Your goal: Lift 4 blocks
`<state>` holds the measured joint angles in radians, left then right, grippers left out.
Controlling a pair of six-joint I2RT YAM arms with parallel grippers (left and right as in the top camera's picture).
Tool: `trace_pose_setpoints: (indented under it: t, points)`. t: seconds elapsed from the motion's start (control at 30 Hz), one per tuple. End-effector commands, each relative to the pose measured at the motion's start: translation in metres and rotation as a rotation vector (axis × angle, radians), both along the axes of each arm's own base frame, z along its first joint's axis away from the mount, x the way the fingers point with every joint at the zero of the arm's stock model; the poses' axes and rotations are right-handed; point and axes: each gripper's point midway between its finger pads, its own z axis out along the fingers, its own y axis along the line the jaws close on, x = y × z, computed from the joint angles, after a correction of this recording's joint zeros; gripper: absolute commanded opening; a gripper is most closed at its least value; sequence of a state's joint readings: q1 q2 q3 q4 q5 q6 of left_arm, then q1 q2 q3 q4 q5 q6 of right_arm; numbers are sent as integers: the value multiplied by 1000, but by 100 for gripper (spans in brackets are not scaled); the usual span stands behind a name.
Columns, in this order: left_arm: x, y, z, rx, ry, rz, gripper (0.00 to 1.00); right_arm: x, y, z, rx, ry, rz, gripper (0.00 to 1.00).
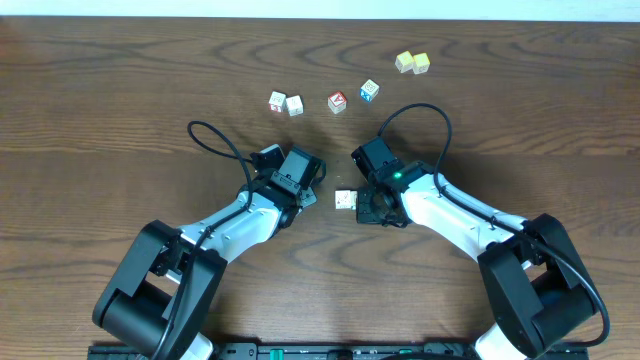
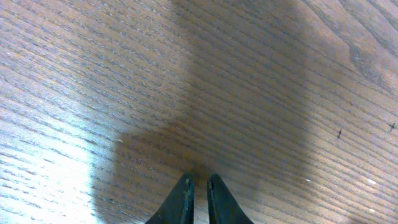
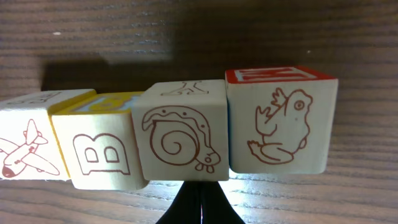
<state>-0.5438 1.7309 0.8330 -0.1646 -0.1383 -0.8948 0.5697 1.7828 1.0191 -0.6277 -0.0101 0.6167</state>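
right gripper (image 3: 199, 202): fingers pressed together, nothing pinched. The tips sit low centre in the right wrist frame, just short of the near side of the row, aimed at the snail block (image 3: 183, 134).
left gripper (image 2: 198, 193): pretty much closed too, just a thin slit between the fingers and nothing in it. Its camera shows only bare wood, no block anywhere.
blocks (image 3: 155, 140): four side by side across the middle of the right wrist frame. The airplane block (image 3: 28, 149) is far left, then the B block (image 3: 99, 152), the snail one, and the frog block (image 3: 283, 124) far right. Neighbours look touching or close to it.
long axis: the row runs left-right across that frame, so the right fingers face its long side around mid-row, not an end.
overhead: only one white block (image 1: 346, 200) shows, centre frame in the gap between the grippers. It's right against the right one, with a small gap to the left one. Can't tell which of the row it is. My guess is the rest hide under the right gripper.
nearer arm: the right one, easily.
my take: lifting all four as one bar probably needs a squeeze on both ends, and neither gripper looks lined up for that imo.
other stuff: the upper part of the overhead frame has two white cubes with pink-red edges (image 1: 285, 103), a red-faced cube (image 1: 337, 102), a blue-sided cube (image 1: 369, 91) and two pale yellow cubes (image 1: 412, 63). All are well apart from the grippers.
in the way: nothing I can see between fingertips and row, just table (image 1: 100, 120).
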Motion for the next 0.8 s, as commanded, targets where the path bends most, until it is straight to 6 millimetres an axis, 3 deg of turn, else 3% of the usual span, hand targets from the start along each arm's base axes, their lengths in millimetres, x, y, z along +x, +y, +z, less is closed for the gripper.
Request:
trace_pose_setpoints:
  t: [0.0,0.77]
  points:
    - [-6,13,-11,39,34,32,11,1,1,3,-4,-22,18,1]
    - [-6,13,-11,40,34,32,11,5,0,4,-13,-41,14,1]
